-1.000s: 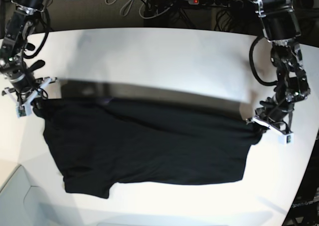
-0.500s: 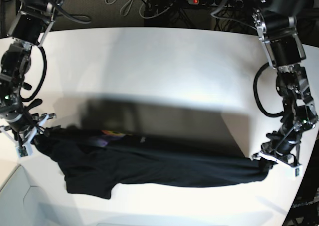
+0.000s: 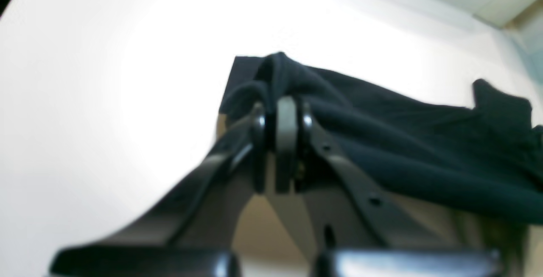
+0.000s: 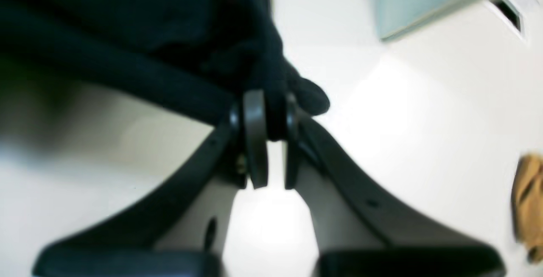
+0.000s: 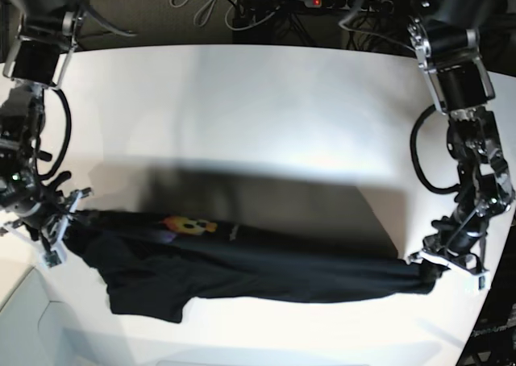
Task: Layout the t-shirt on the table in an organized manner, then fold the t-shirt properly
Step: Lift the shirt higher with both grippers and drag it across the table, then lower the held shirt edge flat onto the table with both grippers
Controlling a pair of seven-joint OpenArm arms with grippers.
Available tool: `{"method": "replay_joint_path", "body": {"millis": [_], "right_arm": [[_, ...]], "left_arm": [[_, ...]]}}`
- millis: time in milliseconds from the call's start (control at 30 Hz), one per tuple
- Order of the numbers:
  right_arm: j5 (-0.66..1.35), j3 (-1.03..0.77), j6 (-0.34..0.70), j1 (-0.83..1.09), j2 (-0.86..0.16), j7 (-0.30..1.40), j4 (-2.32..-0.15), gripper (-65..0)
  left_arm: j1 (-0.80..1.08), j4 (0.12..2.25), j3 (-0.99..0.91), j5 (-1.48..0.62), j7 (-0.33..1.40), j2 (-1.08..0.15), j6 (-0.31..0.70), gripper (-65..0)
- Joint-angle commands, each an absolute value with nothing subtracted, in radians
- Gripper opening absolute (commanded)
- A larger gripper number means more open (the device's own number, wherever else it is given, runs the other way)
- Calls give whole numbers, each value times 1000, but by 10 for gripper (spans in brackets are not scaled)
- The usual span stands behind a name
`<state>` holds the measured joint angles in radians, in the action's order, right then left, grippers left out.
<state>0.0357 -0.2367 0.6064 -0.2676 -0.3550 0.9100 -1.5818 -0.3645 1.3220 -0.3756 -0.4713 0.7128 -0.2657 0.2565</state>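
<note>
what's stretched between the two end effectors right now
In the base view, the t-shirt spans the whole stretch, pinched at one end by the left end effector and at the other by the right end effector, above the table.

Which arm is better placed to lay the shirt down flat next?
Neither alone. The left fingers and the right fingers each pinch one end of the black cotton t-shirt, stretched between them above the white table.

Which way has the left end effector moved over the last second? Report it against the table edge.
Yes. The left end effector, shut on the t-shirt, has moved toward the table's near edge, dragging that corner along.
</note>
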Motion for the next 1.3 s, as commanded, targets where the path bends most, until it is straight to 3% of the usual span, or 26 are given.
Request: {"method": "replay_joint_path", "body": {"millis": [0, 267, 467, 600, 767, 900, 1267], "right_arm": [[28, -255, 599, -291, -371, 903, -1596, -650], [35, -372, 599, -292, -358, 909, -1596, -650], [36, -252, 601, -228, -395, 975, -1593, -650], [36, -262, 601, -211, -367, 986, -1627, -650], [28, -400, 601, -214, -288, 1017, -1670, -650], [35, -364, 601, -213, -288, 1109, -1666, -650], [31, -358, 601, -160, -285, 1109, -1715, -650]], "left_arm": [[-389, 1339, -378, -478, 691, -278, 254, -648], [-387, 1342, -383, -478, 691, -282, 255, -648], [-334, 1349, -383, -478, 690, -277, 257, -648], [-309, 1351, -383, -478, 690, -272, 259, -648], [-277, 1353, -384, -478, 690, -272, 260, -648], [-248, 1353, -384, -478, 690, -272, 260, -648], [-185, 1409, -384, -479, 688, -272, 260, -648]]}}
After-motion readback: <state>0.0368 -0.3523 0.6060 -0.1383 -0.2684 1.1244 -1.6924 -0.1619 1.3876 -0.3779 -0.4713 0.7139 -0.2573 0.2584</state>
